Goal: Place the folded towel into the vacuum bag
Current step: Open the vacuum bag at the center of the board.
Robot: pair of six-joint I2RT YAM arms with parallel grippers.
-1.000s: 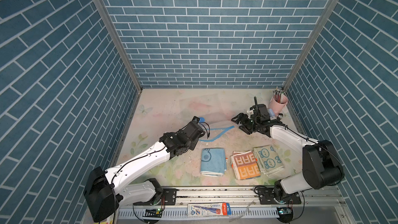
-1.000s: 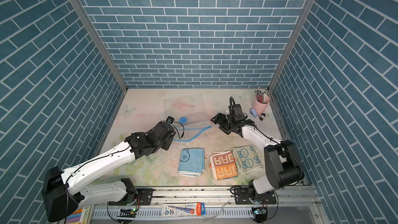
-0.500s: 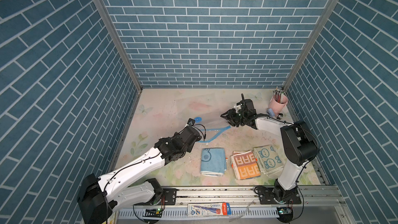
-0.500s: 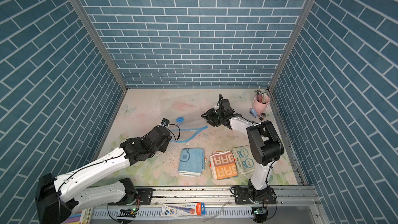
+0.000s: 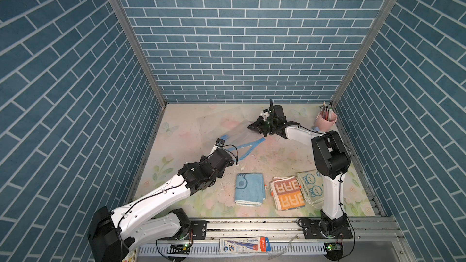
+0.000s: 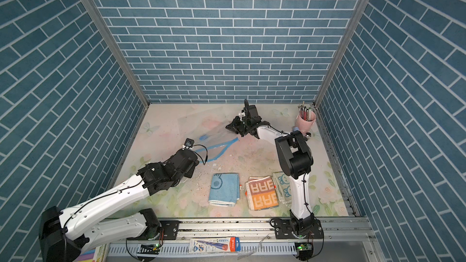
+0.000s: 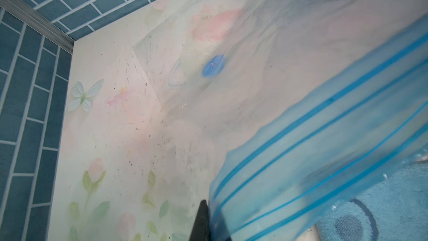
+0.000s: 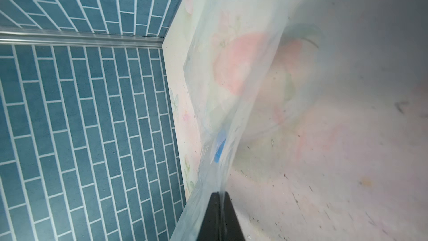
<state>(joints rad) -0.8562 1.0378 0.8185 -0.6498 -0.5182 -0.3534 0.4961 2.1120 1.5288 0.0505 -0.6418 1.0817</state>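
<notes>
While no towel is inside it yet, the bag (image 5: 233,132) is lying spread over the table (image 5: 176,144), stretching from one pincer to the other. Both are pinching it, presumably so that the mouth can be pulled apart for loading. It is a large, clear, crinkly film letting the table's floral print show through, with a blue ribbed zip strip (image 7: 324,158) running along the edge at the left pincer.

The three folded towels are waiting in a row, well apart from the right pincer. The blue towel (image 5: 249,189) is sitting near the left pincer, with the orange towel (image 5: 287,192) and the green towel (image 5: 310,185) lying further along. All are looking soft, looped and squarish, so any of them should be going in flat once the mouth is gaping.

The left pincer (image 7: 210,223) is clamping shut on the zip strip, with one dark finger showing beside the film. The right pincer (image 8: 220,202) is squeezing fully shut on a fold of clear film, which is running straight between its black fingers.

The small round blue valve (image 7: 213,66) is sitting in the bag's panel, between the pincers.
</notes>
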